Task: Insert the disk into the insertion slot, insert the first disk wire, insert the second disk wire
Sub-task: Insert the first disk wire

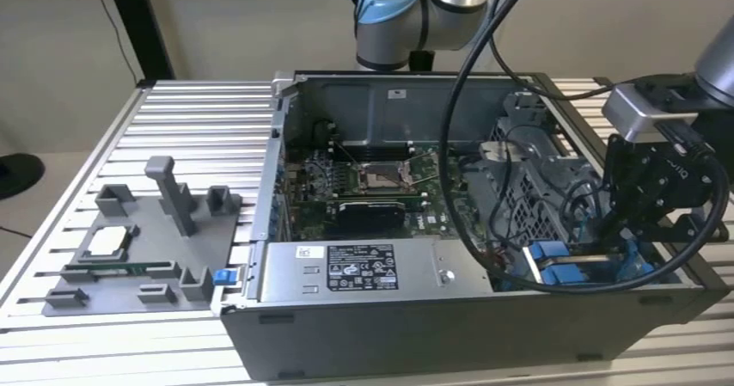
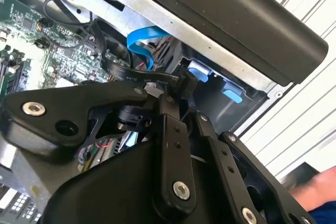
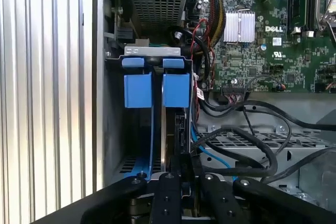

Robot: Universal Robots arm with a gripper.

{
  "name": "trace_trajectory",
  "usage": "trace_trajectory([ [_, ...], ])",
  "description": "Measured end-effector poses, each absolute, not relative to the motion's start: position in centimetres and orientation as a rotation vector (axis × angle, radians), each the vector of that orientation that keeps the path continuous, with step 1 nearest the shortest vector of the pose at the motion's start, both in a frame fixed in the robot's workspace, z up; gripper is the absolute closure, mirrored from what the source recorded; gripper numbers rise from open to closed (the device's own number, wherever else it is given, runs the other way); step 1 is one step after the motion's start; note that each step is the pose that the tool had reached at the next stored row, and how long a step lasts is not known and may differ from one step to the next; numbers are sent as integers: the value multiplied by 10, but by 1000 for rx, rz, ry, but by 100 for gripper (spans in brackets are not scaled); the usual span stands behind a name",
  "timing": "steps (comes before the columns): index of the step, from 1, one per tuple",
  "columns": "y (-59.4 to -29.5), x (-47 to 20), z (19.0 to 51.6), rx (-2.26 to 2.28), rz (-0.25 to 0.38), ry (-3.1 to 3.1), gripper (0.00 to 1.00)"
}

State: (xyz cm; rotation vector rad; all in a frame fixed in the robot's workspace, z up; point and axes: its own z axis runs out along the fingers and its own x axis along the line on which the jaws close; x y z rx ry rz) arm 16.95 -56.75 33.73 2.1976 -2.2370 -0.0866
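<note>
the fingers (image 2: 169, 129) are pinched together on a small black plug (image 2: 187, 83) at the end of a flat black wire (image 2: 142, 77). they grip the plug body rather than the cable, which i judge keeps the plug square to the socket it must meet. the disk (image 3: 175, 124) stands on edge inside the insertion slot (image 3: 113, 129), its blue carrier end (image 3: 176, 90) level with the neighbouring blue end (image 3: 137, 90), so the first step reads as done and the work looks to be on a wire. in the first wrist view the gripper (image 3: 181, 163) hangs over the disk's bare edge and in line with it, likely because the sockets sit there. a thin blue wire (image 3: 152, 135) runs beside the disk; whether it is plugged in i cannot tell. in the exterior view the gripper (image 1: 625, 231) reaches down into the lower right corner of the computer case (image 1: 459, 334), with the arm's cables (image 1: 453, 145) looping across the open top. the labelled power box (image 1: 356, 270) lies at lower centre and the green circuit board (image 1: 367, 180) in the middle, both apart from the gripper. the case sits on a slatted metal table (image 1: 195, 111), and a grey parts tray (image 1: 115, 283) rests at lower left, well apart from the work.
</note>
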Motion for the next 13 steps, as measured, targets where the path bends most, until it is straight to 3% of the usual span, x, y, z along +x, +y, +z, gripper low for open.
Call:
trace_trajectory([
  [11,-568,169,327,2197,-89,-2239,100],
  [12,-568,169,327,2197,-88,-2238,0],
  [13,-568,169,328,2197,-87,-2238,0],
])
